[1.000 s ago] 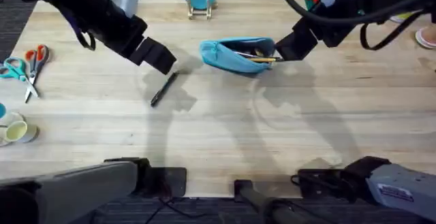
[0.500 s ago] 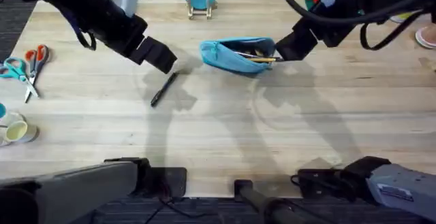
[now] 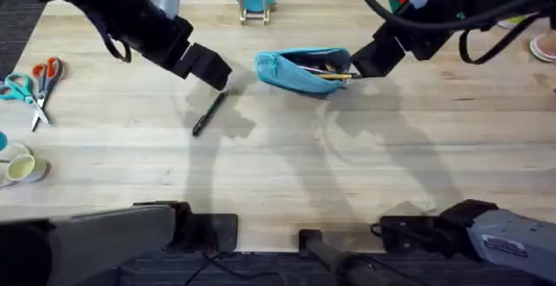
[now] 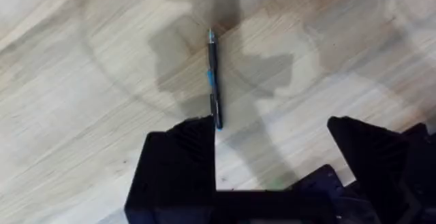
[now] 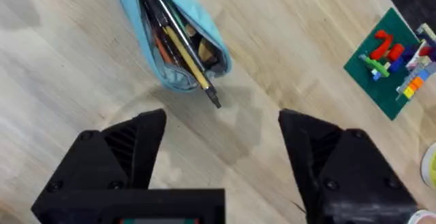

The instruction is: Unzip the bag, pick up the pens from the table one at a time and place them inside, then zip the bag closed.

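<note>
Hovering above the large pale wooden plank table, the left gripper has its two black fingers spread wide with nothing between them. Just below and ahead of those fingers lies the slim black pen with a blue band, flat on the wood; in the left wrist view one end sits at the inner edge of one finger, and the pen's long axis runs straight away from the gripper. From overhead the same black pen lies on a diagonal, its upper end nearest the left gripper and its lower end pointing toward the near left of the table.

Across the table, the right gripper is also open, black fingers parted and holding nothing. Immediately in front of it rests the light blue soft fabric pouch, unzipped along its top, its long axis running sideways from the right gripper toward the left one. Inside it lies the slim yellow pen with a black tip, lengthwise along the pouch, with the black tip sticking out past the pouch end nearest the right gripper's fingers.

Well beyond the left gripper, at the table's left edge, lie scissors with orange and teal handles.
</note>
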`<action>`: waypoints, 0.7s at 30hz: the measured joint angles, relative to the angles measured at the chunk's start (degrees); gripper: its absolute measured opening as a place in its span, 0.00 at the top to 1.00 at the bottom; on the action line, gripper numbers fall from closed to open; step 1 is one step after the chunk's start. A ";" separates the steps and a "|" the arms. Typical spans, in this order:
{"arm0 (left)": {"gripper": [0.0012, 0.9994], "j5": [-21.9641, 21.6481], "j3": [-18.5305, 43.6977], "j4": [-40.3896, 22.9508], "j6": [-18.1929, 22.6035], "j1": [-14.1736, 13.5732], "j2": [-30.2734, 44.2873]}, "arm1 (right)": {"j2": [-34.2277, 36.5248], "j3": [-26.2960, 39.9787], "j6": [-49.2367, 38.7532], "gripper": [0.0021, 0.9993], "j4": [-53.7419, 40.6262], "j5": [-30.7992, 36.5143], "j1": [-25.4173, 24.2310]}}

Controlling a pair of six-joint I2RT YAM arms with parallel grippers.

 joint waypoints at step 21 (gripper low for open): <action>0.00 -8.18 0.00 4.49 -7.13 -1.31 14.66 | 0.01 0.00 0.00 0.00 0.02 0.00 0.00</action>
